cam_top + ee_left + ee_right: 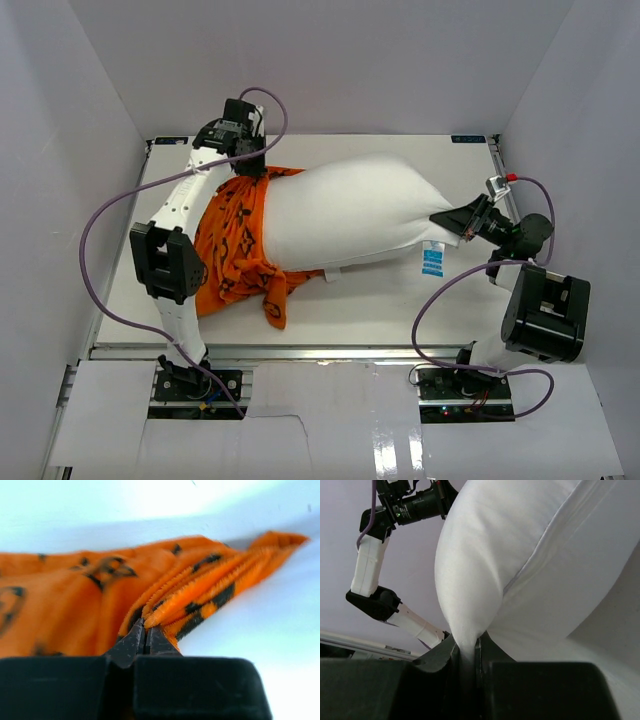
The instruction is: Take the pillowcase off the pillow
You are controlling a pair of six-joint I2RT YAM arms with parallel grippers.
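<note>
The white pillow [350, 215] lies across the table, most of it bare. The orange pillowcase [235, 245] with black motifs is bunched over the pillow's left end and trails toward the front. My left gripper [250, 165] is shut on a folded edge of the pillowcase [200, 590] at the far left; the fingertips [134, 636] pinch the plush fold. My right gripper [462, 222] is shut on the pillow's right corner [470, 605], fabric drawn into a point between the jaws. A white-and-blue tag [432, 258] hangs at the pillow's right edge.
White walls [60, 120] enclose the table on the left, back and right. The left arm [165, 260] stands along the pillowcase's left side. The right arm's elbow [545, 310] is near the front right. Purple cables [440, 300] loop by both arms.
</note>
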